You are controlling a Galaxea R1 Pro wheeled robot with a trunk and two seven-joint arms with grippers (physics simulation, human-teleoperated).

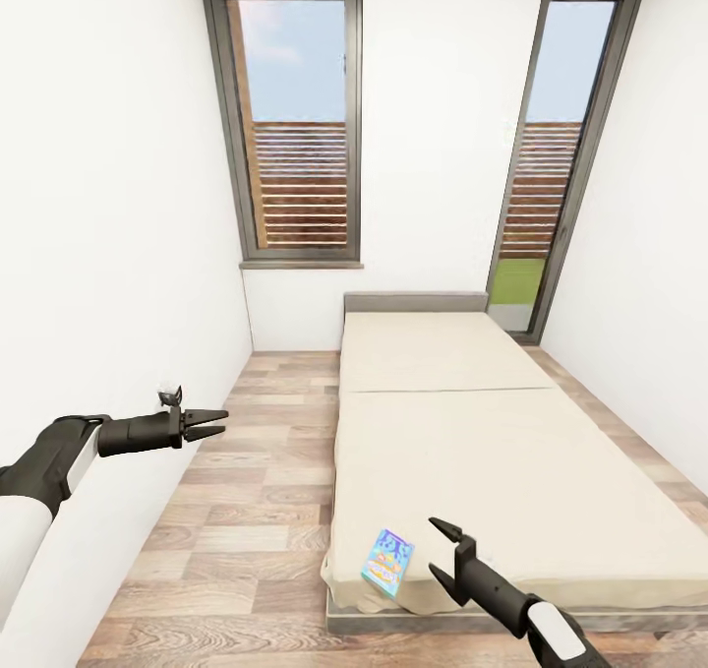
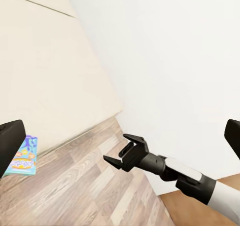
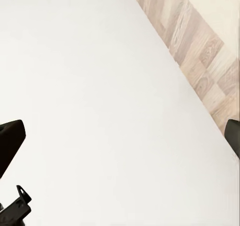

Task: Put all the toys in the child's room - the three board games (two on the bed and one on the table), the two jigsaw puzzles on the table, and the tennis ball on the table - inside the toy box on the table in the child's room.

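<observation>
One blue board game [image 1: 387,562] lies flat on the near left corner of the bed [image 1: 492,432], a beige mattress on a grey frame. My right gripper [image 1: 440,550] hovers open just right of that box, above the bed's near edge, holding nothing. My left gripper [image 1: 211,423] hangs open and empty over the floor beside the left wall, well away from the bed. The left wrist view shows the board game [image 2: 24,156], the bed [image 2: 45,71] and the open right gripper [image 2: 116,148]. The jigsaw puzzles, tennis ball, toy box and table are out of view.
A strip of wood-plank floor [image 1: 256,491] runs between the bed and the white left wall [image 1: 98,255]. A grey-framed window [image 1: 295,127] and a tall glass door [image 1: 560,156] stand at the far end. The low grey headboard [image 1: 415,302] meets the far wall.
</observation>
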